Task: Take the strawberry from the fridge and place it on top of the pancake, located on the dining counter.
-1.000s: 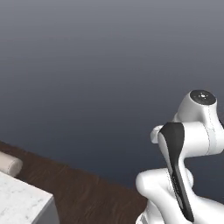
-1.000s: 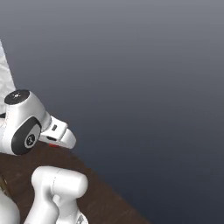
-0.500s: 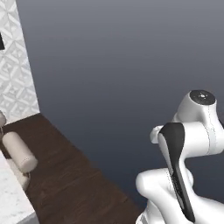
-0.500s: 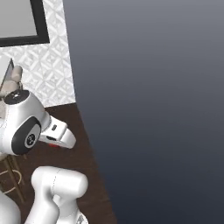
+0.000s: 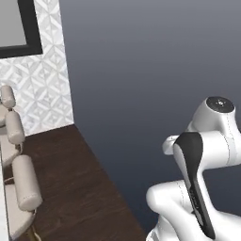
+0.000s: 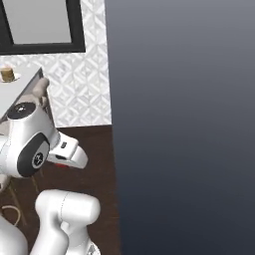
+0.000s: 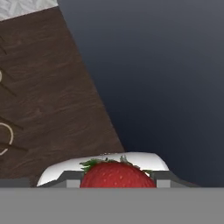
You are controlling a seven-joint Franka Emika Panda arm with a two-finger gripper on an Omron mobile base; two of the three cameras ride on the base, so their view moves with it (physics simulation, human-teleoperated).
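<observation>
From the left base view, my arm (image 5: 202, 183) rises folded at the lower right, white links with a dark joint band, in front of a tall dark grey wall (image 5: 155, 80). To the left of that wall, dark wooden floor (image 5: 66, 188) runs back to a white patterned wall (image 5: 42, 89) with a black-framed panel (image 5: 19, 26) at the top. A row of beige cushioned stools (image 5: 23, 183) stands along the left edge, one behind another.

From the right base view, the same dark grey wall takes up the right half. My arm (image 6: 40, 149) sits at the lower left, its hand reaching to the right over the floor; I cannot see the fingertips here. At the upper left a corner of the dining counter (image 6: 22, 89) shows, pale and flat, with a small tan round object (image 6: 7, 73) on it; I cannot tell what it is. A stool (image 6: 41, 89) stands just beside the counter's edge.

In the hand view, the strawberry (image 7: 117, 175) sits right at the bottom, between my fingers (image 7: 65, 178), which press in on it from either side: my gripper (image 7: 117, 180) is clamped on the fruit. Its green leafy cap faces up in this picture, away from me. Too little of the berry is visible to tell its long axis. Beyond it lie the wooden floor (image 7: 48, 96) and the dark grey wall (image 7: 162, 74).
</observation>
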